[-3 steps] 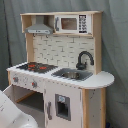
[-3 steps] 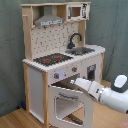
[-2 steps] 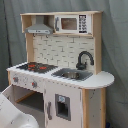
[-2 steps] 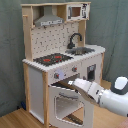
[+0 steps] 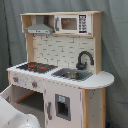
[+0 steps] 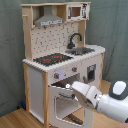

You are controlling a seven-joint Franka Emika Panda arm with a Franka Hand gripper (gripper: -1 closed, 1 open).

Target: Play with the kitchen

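Little has moved since the earlier frames: the arm (image 6: 102, 100) has eased a touch nearer the oven door (image 6: 64, 102), and the door hangs swung out much as it did. The kitchen (image 6: 60, 60) stands on a wood floor (image 6: 15, 119) before a grey curtain (image 6: 112, 25), filling the middle of both exterior views. Going from the second exterior view's left to its right: the light wood side post, then the grey hood (image 6: 49, 20) up top with the pegged back panel under it, the black stovetop (image 6: 52, 59) with its red burners, and below that the knobs (image 6: 56, 76) on the white front. The oven door is open, its top edge pulled outward and its window frame facing the camera. The gripper (image 6: 69, 86) sits right at that top edge; its fingers are spread, not closed on the edge. Further right come the black faucet (image 6: 75, 39) over the sink (image 6: 82, 50), the microwave (image 6: 76, 11) on the upper shelf, and the white arm with its round black-capped joint at the frame's edge. In the first exterior view, left to right: the open door's edge (image 5: 11, 94) low at the left with part of the white arm (image 5: 15, 116) in the bottom corner, the hood (image 5: 39, 29), the stovetop (image 5: 36, 66), the sink (image 5: 72, 74) and faucet (image 5: 84, 59), the microwave (image 5: 72, 23), and the rounded end of the counter (image 5: 102, 79).
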